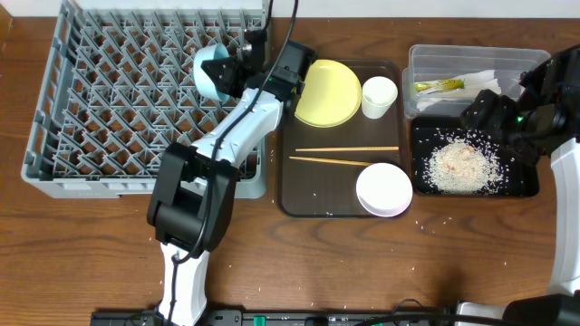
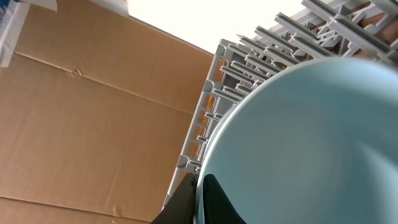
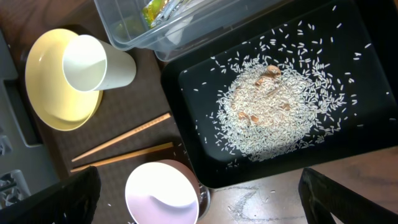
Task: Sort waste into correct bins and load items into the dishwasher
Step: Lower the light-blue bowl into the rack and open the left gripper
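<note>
The left tool (image 1: pixel 234 72) is found clenched on the rim of the light blue bowl (image 1: pixel 210 74). In the left wrist view, the rim is seen pinched between the dark fingers (image 2: pixel 214 202). The bowl is held on edge over the far right part of the grey dish rack (image 1: pixel 109 109); contact with the pegs cannot be told.

The right tool (image 1: pixel 480 116) is found released, its jaws wide apart and nothing between them, above the black tray (image 1: pixel 526 186) at the right. The rice scraps (image 1: pixel 460 165) are piled in that tray, with grains scattered around. The clear tub (image 1: pixel 426 59) is set just beyond it, and the snack wrapper (image 1: pixel 439 87) and napkins (image 1: pixel 476 81) are contained there.

On the brown tray (image 1: pixel 299 195), between rack and bins, the following are noted:
- the yellow plate (image 1: pixel 328 93) at the far end;
- the white cup (image 1: pixel 379 96) just beside it on the right;
- the chopsticks (image 1: pixel 344 156) laid in the middle;
- the white bowl (image 1: pixel 384 188) at the near right corner.
</note>
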